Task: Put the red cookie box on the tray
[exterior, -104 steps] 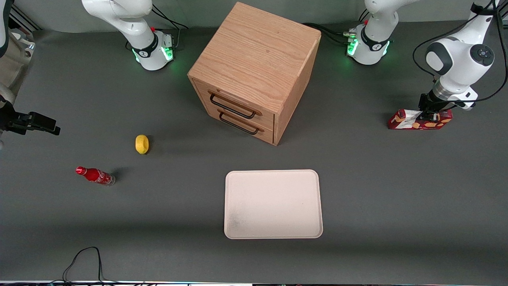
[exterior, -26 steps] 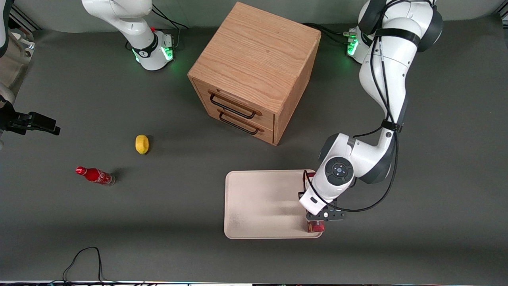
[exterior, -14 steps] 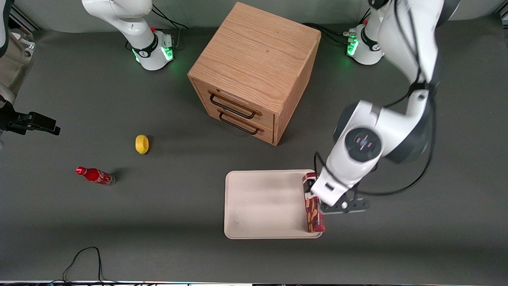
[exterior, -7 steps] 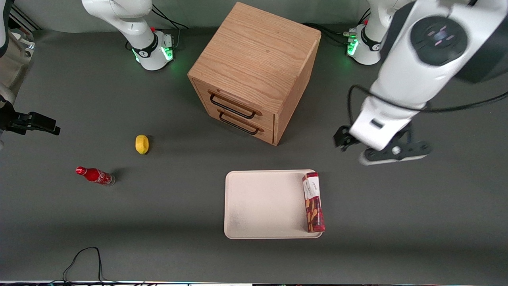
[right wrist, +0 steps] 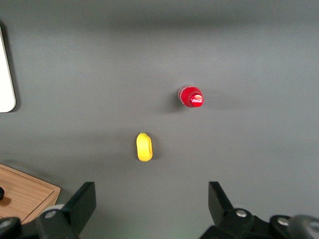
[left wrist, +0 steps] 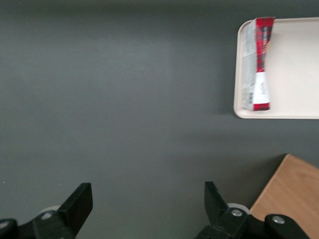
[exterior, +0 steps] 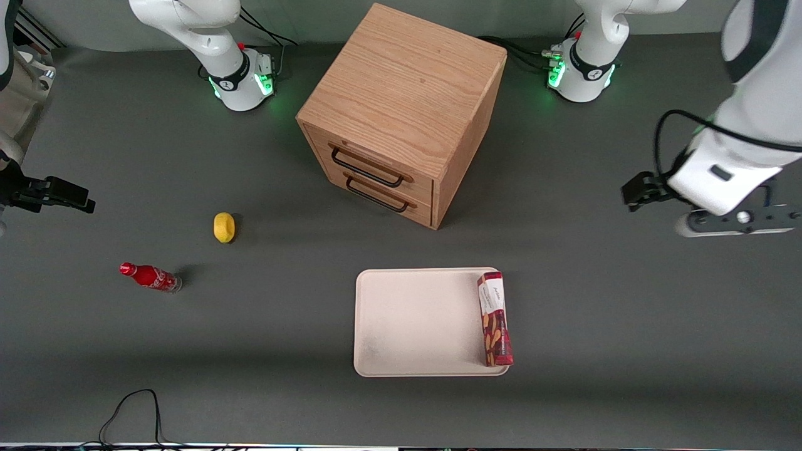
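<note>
The red cookie box (exterior: 495, 319) lies flat on the cream-white tray (exterior: 413, 326), along the tray's edge toward the working arm's end, with its white label end pointing at the cabinet. My left gripper (exterior: 733, 219) hangs high over bare table toward the working arm's end, well away from the tray and farther from the front camera than it. The left wrist view shows the gripper (left wrist: 148, 199) open with only grey table between its fingers. That view also shows the box (left wrist: 261, 64) resting on the tray (left wrist: 299, 69).
A wooden drawer cabinet (exterior: 401, 113) stands mid-table, farther from the front camera than the tray. A yellow fruit (exterior: 223, 227) and a small red soda bottle (exterior: 149, 276) lie toward the parked arm's end. A black cable (exterior: 131, 407) loops at the table's front edge.
The gripper carried the box to the tray, let go of it, then rose and swung away toward the working arm's end. The box stays on the tray.
</note>
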Action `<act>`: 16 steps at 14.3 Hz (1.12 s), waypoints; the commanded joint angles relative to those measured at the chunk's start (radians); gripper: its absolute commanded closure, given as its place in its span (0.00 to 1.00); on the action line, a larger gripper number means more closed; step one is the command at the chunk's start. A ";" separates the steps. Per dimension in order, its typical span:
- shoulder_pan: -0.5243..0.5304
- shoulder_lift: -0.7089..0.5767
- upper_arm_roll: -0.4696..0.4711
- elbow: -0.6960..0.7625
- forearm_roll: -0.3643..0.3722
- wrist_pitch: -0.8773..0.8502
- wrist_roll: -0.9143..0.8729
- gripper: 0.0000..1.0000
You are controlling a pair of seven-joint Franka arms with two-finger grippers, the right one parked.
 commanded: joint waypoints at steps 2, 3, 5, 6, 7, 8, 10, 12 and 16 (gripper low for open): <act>0.094 -0.169 -0.005 -0.251 -0.025 0.112 0.130 0.00; 0.111 -0.177 -0.005 -0.268 -0.028 0.117 0.144 0.00; 0.123 -0.175 0.007 -0.270 -0.031 0.124 0.152 0.00; 0.117 -0.172 0.024 -0.270 -0.032 0.136 0.152 0.00; 0.107 -0.170 0.054 -0.269 -0.034 0.146 0.153 0.00; 0.090 -0.167 0.068 -0.264 -0.043 0.144 0.146 0.00; 0.094 -0.166 0.073 -0.263 -0.051 0.153 0.149 0.00; 0.102 -0.164 0.067 -0.263 -0.062 0.155 0.153 0.00; 0.116 -0.132 0.047 -0.226 -0.068 0.146 0.153 0.00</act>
